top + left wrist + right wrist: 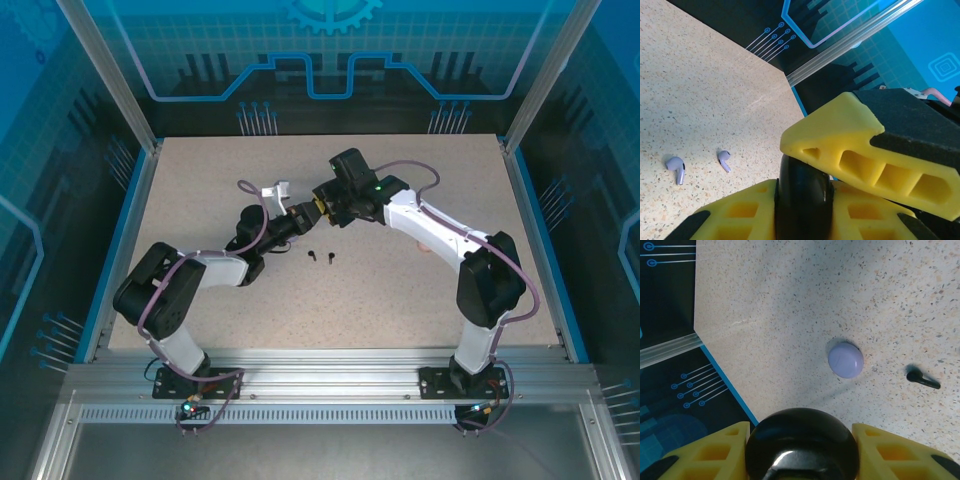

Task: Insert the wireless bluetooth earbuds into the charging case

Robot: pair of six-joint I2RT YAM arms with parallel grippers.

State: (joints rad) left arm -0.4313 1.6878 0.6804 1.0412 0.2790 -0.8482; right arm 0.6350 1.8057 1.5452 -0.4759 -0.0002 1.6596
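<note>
- Black and round, the charging case [802, 445] is clamped across its wide sides by my right gripper [800, 429], jaws partly apart.
- My left gripper [805, 187] is squeezed almost closed, pinching that case across its thin side.
- Two lavender earbuds [676, 167] lie flat on the table [700, 75], stems pointing toward my left gripper.
- One black earbud [922, 379] lies flat near the lavender case [845, 360], long side running left to right.

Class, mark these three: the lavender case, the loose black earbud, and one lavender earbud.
lavender case [845, 360]: right wrist view, centre of its top.
black earbud [923, 379]: right wrist view, mid-stem.
lavender earbud [675, 164]: left wrist view, its rounded head.
</note>
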